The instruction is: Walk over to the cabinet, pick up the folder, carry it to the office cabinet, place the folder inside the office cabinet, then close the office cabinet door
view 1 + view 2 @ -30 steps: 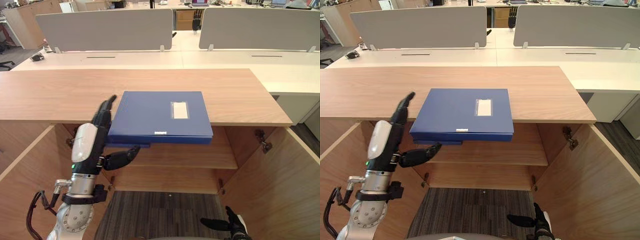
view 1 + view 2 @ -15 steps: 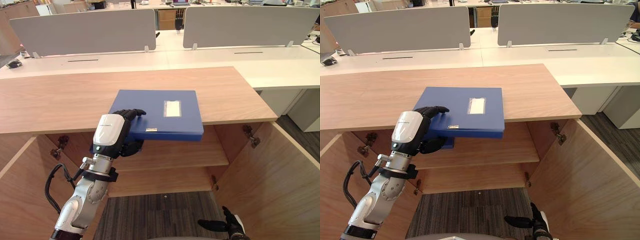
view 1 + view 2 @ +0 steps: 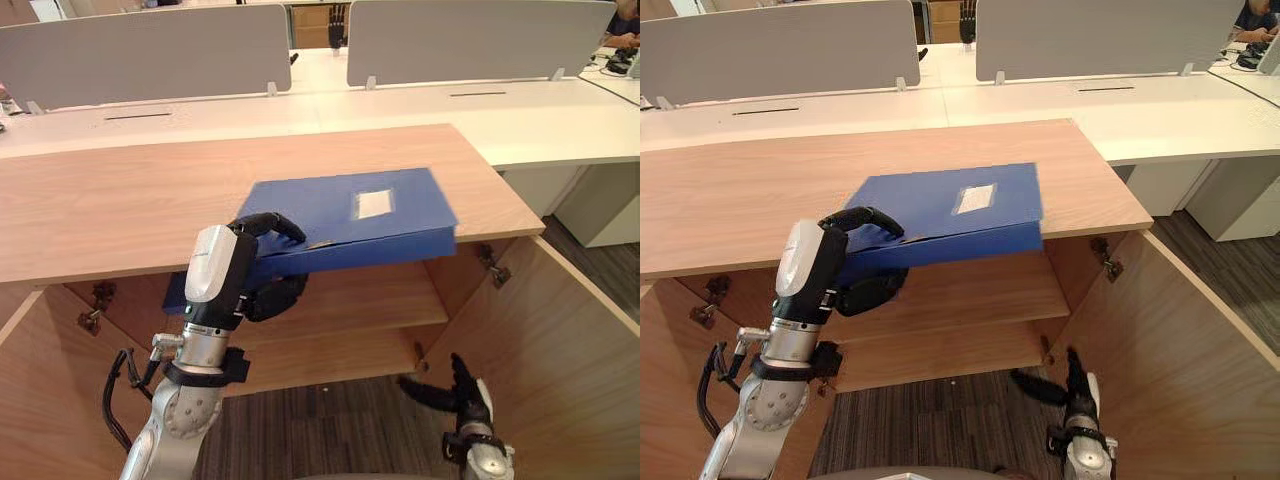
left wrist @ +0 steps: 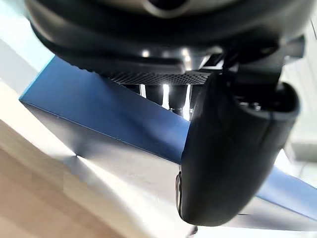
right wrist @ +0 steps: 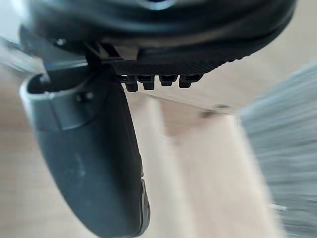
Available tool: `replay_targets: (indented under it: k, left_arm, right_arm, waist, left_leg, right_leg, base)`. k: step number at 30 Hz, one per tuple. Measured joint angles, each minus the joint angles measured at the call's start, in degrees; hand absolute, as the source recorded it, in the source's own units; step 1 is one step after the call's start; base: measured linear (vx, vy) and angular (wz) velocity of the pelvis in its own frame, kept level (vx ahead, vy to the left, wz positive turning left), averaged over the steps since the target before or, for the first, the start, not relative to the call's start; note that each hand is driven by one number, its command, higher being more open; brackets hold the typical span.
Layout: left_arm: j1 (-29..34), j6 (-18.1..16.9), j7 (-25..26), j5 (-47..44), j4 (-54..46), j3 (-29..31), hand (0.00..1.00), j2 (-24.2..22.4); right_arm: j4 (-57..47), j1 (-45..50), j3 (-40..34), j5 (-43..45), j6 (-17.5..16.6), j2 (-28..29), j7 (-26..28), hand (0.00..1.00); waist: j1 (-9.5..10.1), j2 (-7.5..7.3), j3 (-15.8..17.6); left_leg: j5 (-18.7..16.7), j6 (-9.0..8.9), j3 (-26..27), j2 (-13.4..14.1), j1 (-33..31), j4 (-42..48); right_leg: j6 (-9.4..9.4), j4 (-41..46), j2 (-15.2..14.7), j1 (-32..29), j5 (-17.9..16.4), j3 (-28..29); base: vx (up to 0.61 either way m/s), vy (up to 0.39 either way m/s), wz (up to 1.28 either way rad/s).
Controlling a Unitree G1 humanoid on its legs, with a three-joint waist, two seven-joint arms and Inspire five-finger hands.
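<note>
Tilted since a moment ago, the flat blue folder (image 3: 350, 215) sits clamped in my left hand (image 3: 225, 275), fingers curled round it. White label (image 3: 372, 204) unreadable; right hand (image 3: 450, 393) straight-fingered, empty.

You have the folder (image 3: 350, 215) jutting over the cabinet top's (image 3: 110, 205) front edge, left hand (image 3: 250, 272) at its near-left corner; shelf (image 3: 375, 300) below, desks (image 3: 420, 105) behind, right hand (image 3: 447, 388) low right.
</note>
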Motion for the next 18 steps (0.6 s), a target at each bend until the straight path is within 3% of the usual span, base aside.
replay_targets:
  k: [6,11,18]
  left_arm:
    - [3.19,-0.67,-4.89,-27.02,-4.81,2.53,0.0,-2.73]
    - [5.29,0.86,-11.26,-43.35,-4.88,1.99,0.0,-3.03]
    - [5.95,5.74,-18.34,-62.75,-3.79,-3.76,0.0,1.6]
  right_arm:
    - [-22.93,3.5,-3.0,3.8,-2.02,0.41,0.67,1.0]
    - [-35.24,2.92,-2.97,9.05,-4.24,0.14,2.36,1.0]
    - [-40.89,-10.11,4.0,19.5,-7.74,-12.34,6.79,1.0]
  waist:
    - [-0.18,-0.05,0.41]
    - [-0.22,-0.17,1.33]
    - [-0.25,-0.26,1.43]
  left_leg:
    - [-1.02,-0.09,1.22,0.36,-0.25,1.19]
    - [-1.6,-0.03,1.69,0.47,-0.25,1.94]
    - [-1.74,0.0,2.54,0.38,-0.18,2.19]
  right_leg:
    - [0.01,-0.06,0.26,-0.13,0.01,1.13]
    - [0.01,0.01,0.31,-0.14,0.01,1.78]
    - [0.28,0.55,0.26,-0.67,0.18,2.75]
  base:
    - [0.01,-0.016,-0.11]
    - [-0.02,-0.018,-0.08]
    - [-0.03,-0.015,-0.07]
